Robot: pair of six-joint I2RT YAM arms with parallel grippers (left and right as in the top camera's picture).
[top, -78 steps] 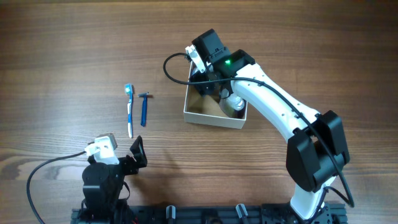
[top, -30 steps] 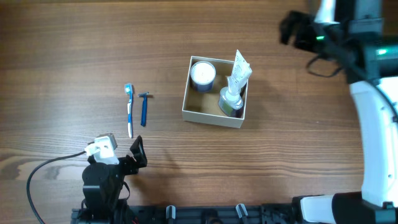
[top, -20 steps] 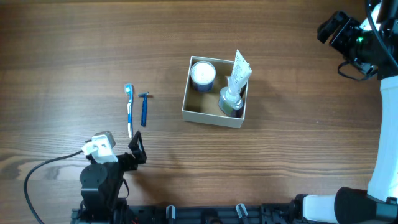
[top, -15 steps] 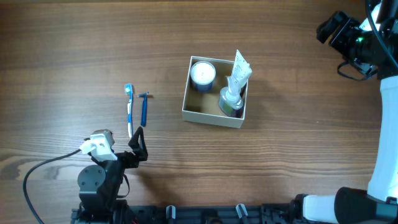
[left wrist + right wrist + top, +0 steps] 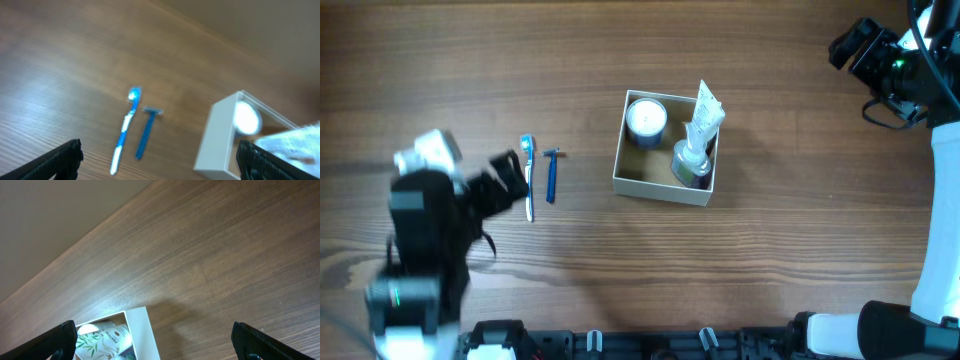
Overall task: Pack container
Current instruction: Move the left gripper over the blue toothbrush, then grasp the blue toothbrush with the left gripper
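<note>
- Since the earlier frame, the left gripper [image 5: 508, 182] has swung from the near edge toward the toothbrush and razor. The right gripper [image 5: 852, 45] has stayed by the far right corner.
- The container [image 5: 660, 189] sits mid-desk and already holds a jar [image 5: 646, 118] and a bottle [image 5: 691, 160].
- 2 items remain outside, side by side between the container and the left edge: a toothbrush [image 5: 125, 131] and a razor [image 5: 145, 133]. The step looks like a reach for 1 of them.
- The next move calls for lowering squarely over 1 handle without nudging its neighbour.
- The left gripper's jaws are spread wide, holding and touching nothing.
- The right gripper is likewise spread wide and empty.
</note>
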